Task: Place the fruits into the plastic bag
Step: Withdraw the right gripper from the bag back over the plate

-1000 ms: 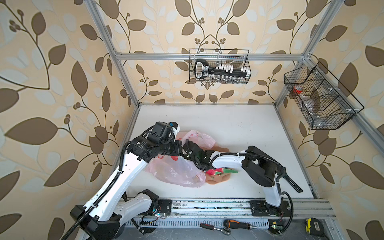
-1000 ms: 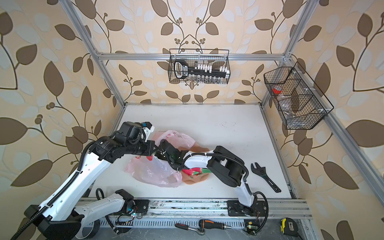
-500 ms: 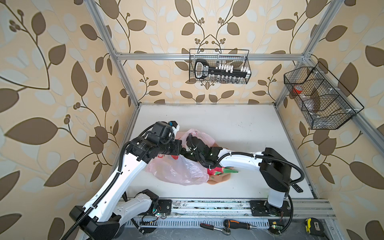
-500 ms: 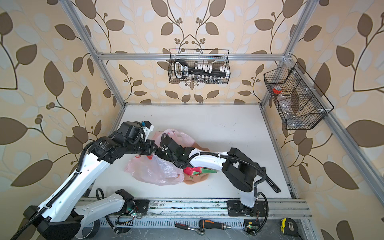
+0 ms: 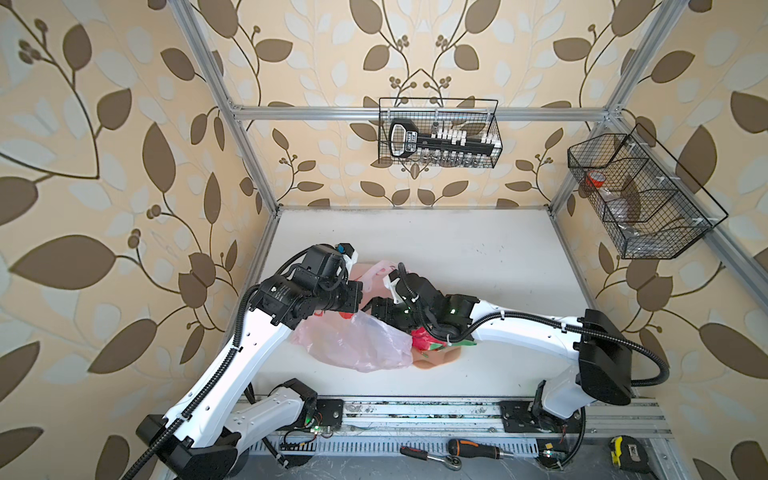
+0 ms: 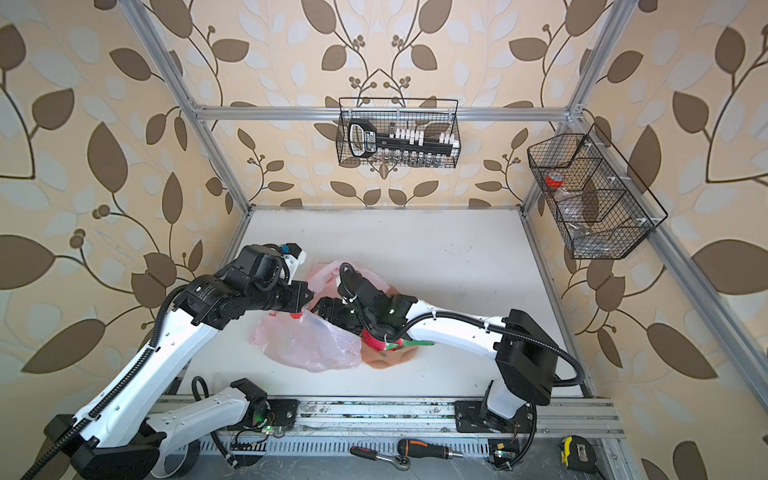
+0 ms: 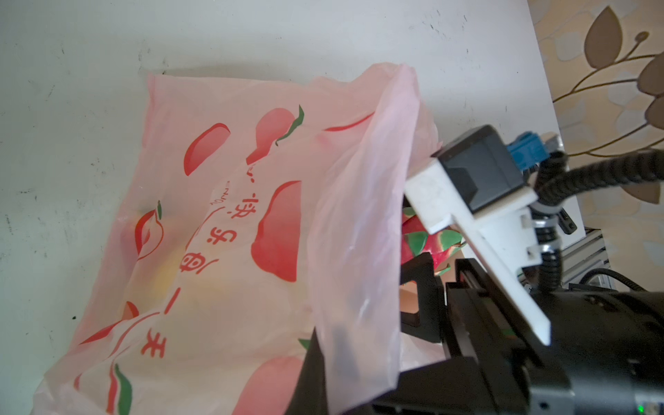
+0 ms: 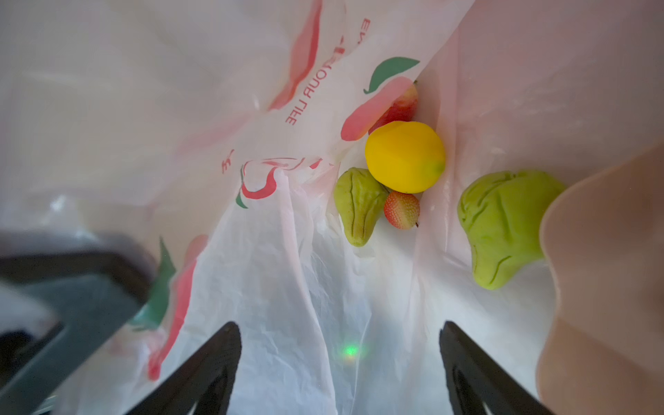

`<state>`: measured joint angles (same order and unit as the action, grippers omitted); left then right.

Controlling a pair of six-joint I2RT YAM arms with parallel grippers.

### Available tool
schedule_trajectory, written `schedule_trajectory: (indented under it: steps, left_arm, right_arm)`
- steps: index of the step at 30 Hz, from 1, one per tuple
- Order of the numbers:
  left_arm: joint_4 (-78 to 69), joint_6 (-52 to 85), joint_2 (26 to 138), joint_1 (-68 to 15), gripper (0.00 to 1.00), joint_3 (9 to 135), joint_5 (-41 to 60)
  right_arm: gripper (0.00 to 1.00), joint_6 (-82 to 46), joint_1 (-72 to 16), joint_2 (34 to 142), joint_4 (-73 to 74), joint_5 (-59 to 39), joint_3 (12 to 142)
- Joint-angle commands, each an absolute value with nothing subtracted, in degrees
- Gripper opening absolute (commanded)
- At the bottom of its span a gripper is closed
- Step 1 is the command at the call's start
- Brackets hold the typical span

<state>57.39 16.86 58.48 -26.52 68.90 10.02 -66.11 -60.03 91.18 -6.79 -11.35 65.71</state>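
- Five fruits lie inside the plastic bag (image 7: 233, 233), all ahead of the right gripper (image 8: 337, 327). A lemon (image 8: 404, 156) has a small pear (image 8: 357, 204) and a strawberry (image 8: 401, 210) touching it. A red piece (image 8: 400, 106) sits beyond the lemon, and a bigger pear (image 8: 503, 226) lies apart, off to one side.
- The right gripper reaches into the bag's mouth with its jaws wide apart. Nothing is between them, and only crinkled film lies below.
- The left gripper (image 5: 356, 298) is clamped on the bag's rim. It lifts the upper film so that the mouth gapes toward the other claw.
- One dragon fruit (image 5: 422, 338) is not yet bagged. It lies behind the right gripper, beneath that arm's wrist, on the plate (image 5: 436, 361) just beside the bag's mouth.
- The step in hand looks like drawing the empty claw out of the bag.
- To do that well, back out along the line of entry, level and unhurried, with the tips clear of the film on both sides.
- The film is thin and loose. A finger that snags it could drag the bag and roll the fruits toward the mouth.
- The left gripper's hold should not drop or slacken while the other claw is inside, or the film may fall across the fingers.
- The dragon fruit is bulky and scaled, so it probably wants a wide grasp across its middle and a well-opened mouth.
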Motion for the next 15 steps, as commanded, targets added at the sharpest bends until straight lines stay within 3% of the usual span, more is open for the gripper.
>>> schedule_trajectory:
  steps: [1, 15]
  left_arm:
    - [58.4, 15.9, 57.1, -25.9, 0.00, 69.3, 9.1]
    - [57.4, 15.1, 56.7, -25.9, 0.00, 69.0, 11.8]
  right_arm:
    - [0.89, -63.7, -60.4, 87.8, -12.1, -8.9, 63.1]
    - [0.97, -60.7, -55.9, 77.1, -19.9, -0.1, 56.3]
